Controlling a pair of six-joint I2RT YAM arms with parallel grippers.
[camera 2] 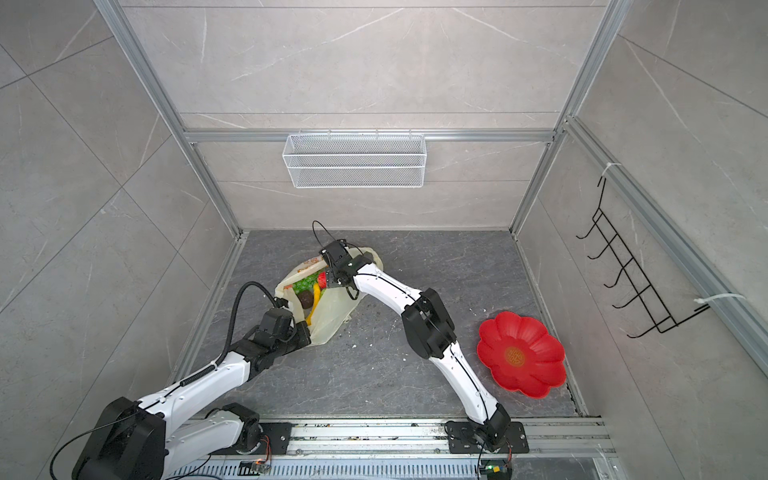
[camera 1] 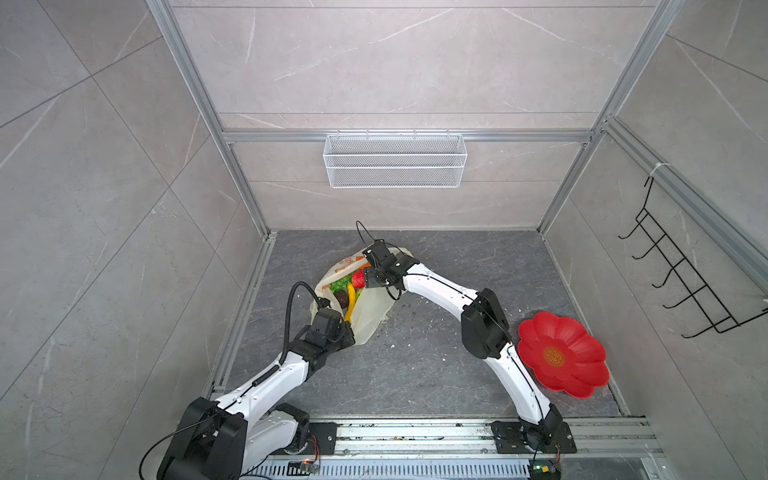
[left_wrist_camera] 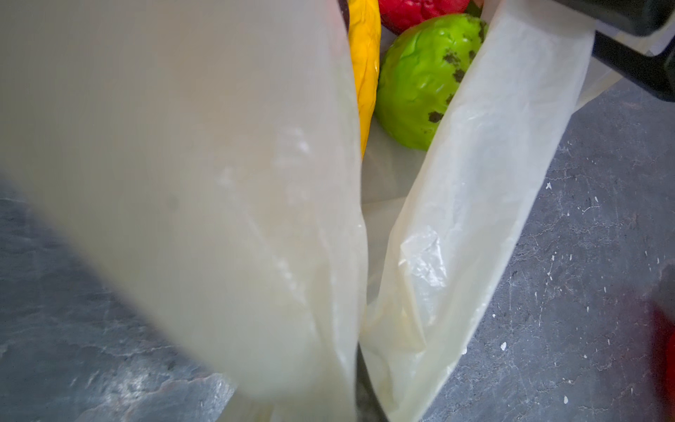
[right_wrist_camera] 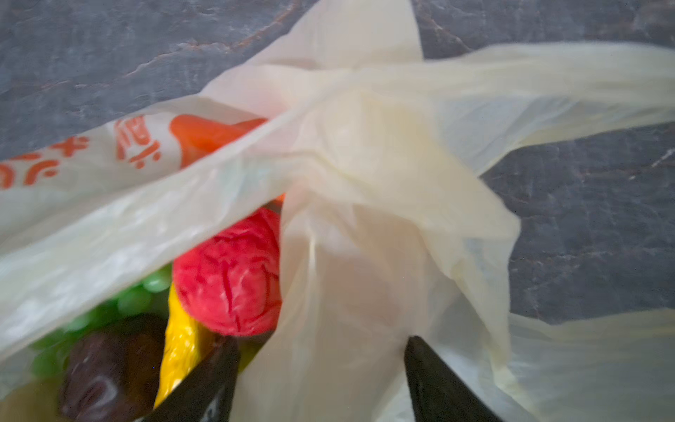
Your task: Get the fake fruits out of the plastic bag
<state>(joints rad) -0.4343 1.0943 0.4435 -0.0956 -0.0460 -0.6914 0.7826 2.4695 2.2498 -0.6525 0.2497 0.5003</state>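
The plastic bag point(camera 1: 372, 307) point(camera 2: 332, 311) lies open on the dark floor, left of centre. Inside it the fake fruits show: yellow banana point(camera 1: 350, 301), green grapes point(camera 1: 340, 284), a red strawberry point(camera 1: 358, 279), a dark brown ball point(camera 1: 341, 297). My left gripper point(camera 1: 348, 330) is shut on the bag's near edge, and the film point(left_wrist_camera: 182, 146) covers its fingers; a green ball point(left_wrist_camera: 420, 80) lies past it. At the bag's far side my right gripper point(right_wrist_camera: 321, 343) is open, with loose film between its jaws and one finger beside the strawberry point(right_wrist_camera: 230, 277).
A red flower-shaped plate point(camera 1: 561, 355) rests on the floor at the right, by my right arm's elbow. A white wire basket point(camera 1: 395, 160) hangs on the back wall. A black hook rack point(camera 1: 681, 270) hangs on the right wall.
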